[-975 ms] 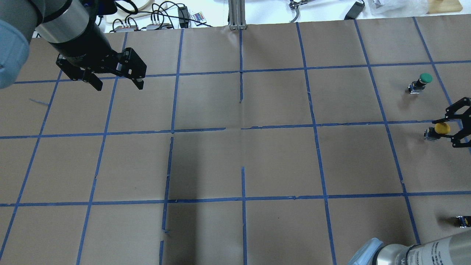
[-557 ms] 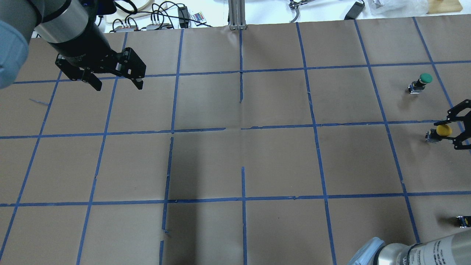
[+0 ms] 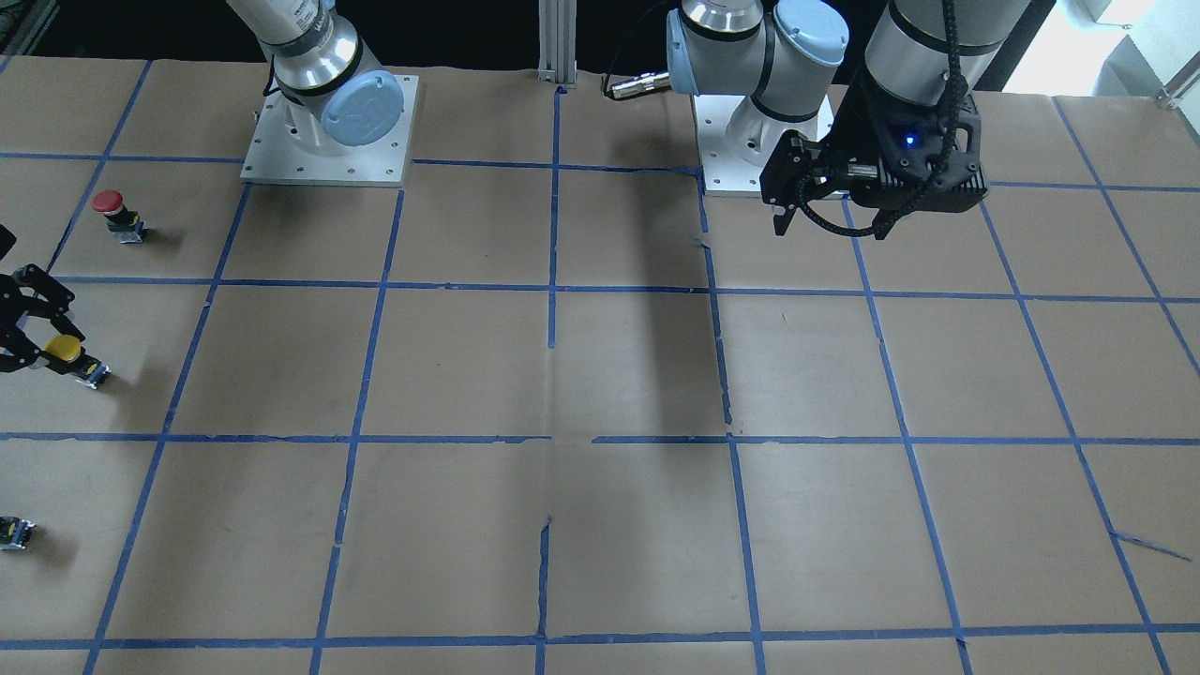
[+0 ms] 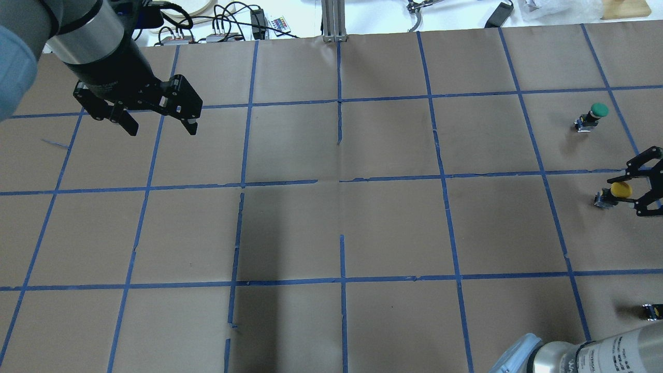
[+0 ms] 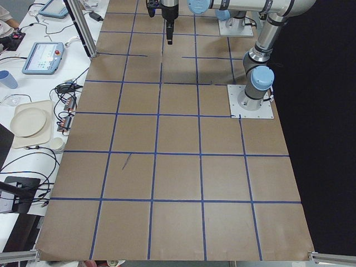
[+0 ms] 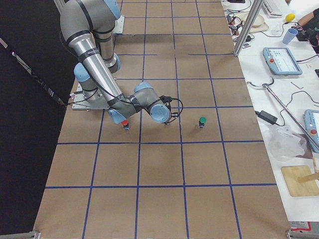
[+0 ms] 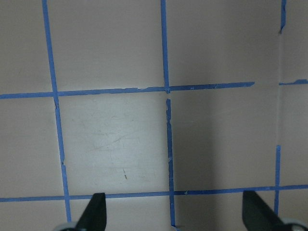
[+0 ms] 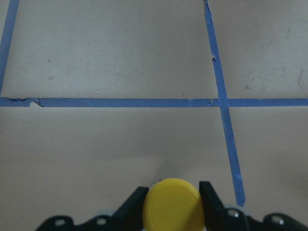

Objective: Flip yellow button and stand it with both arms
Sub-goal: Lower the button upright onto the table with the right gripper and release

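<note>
The yellow button (image 4: 619, 189) lies at the table's far right, its yellow cap between the fingers of my right gripper (image 4: 625, 190). The right wrist view shows both fingers pressed against the sides of the cap (image 8: 172, 208), so the gripper (image 8: 173, 199) is shut on it. The front view shows the same hold at its left edge, with the cap (image 3: 63, 348) in the gripper (image 3: 52, 351). I cannot tell whether the button's body touches the paper. My left gripper (image 4: 158, 126) hangs open and empty over the far left of the table, as the left wrist view (image 7: 175, 214) also shows.
A green-capped button (image 4: 595, 111) stands behind the yellow one. A red-capped button (image 3: 111, 204) stands nearer the right arm's base. A small dark block with a yellow spot (image 4: 651, 310) lies at the right edge. Cables and devices (image 4: 222, 23) lie beyond the far edge.
My right gripper's fingers still hold the yellow cap, and the button has shifted slightly toward the robot. My left gripper has drifted a little to the left.
</note>
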Robot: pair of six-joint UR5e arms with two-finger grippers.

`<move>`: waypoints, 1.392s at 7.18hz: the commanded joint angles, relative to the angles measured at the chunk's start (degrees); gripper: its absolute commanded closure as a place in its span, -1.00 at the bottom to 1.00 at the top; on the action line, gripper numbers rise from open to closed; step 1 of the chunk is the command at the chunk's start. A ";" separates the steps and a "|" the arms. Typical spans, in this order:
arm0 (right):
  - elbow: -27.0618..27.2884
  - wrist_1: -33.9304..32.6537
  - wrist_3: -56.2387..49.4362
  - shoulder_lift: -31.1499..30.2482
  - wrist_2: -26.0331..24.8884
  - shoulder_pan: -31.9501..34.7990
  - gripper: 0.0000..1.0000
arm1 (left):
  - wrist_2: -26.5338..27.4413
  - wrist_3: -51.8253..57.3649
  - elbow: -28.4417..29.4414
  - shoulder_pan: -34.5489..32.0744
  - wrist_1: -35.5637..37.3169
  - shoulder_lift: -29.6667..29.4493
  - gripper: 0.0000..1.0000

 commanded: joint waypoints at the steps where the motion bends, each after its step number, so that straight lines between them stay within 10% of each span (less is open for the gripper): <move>1: -0.15 0.31 0.68 1.67 -1.09 -0.04 -0.02 | -0.07 0.00 0.03 -0.05 -0.10 0.03 -0.99; 2: -0.15 0.48 0.77 1.51 -0.49 0.05 -0.61 | 0.01 0.00 -0.14 0.04 -0.01 0.03 -0.99; 3: -0.15 0.57 0.77 1.24 -0.39 0.05 -0.72 | -0.16 0.00 -0.06 -0.05 -0.01 0.03 -0.99; 10: -3.67 6.45 20.22 -8.29 -1.27 0.23 -0.98 | 0.45 0.08 0.12 0.04 0.08 0.03 -0.99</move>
